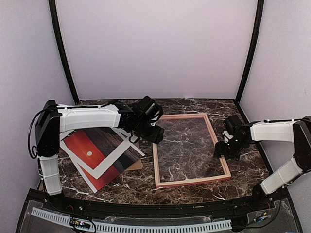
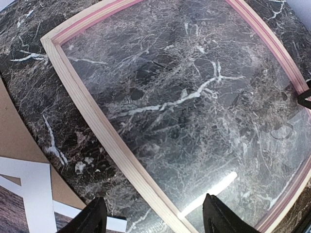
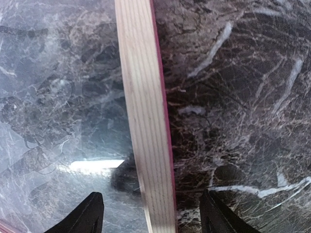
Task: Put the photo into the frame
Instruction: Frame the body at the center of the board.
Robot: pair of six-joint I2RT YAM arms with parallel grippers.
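Observation:
The frame of light wood with pink edges and a clear pane lies flat on the marble table, right of centre. The photo, a red sunset print with a white border, lies to its left on the brown backing board. My left gripper is open and empty over the frame's upper left rail. My right gripper is open and empty, straddling the frame's right rail from above. The photo's white border shows in the left wrist view.
The dark marble table is enclosed by white walls with black corner posts. A black front edge with a white strip runs along the near side.

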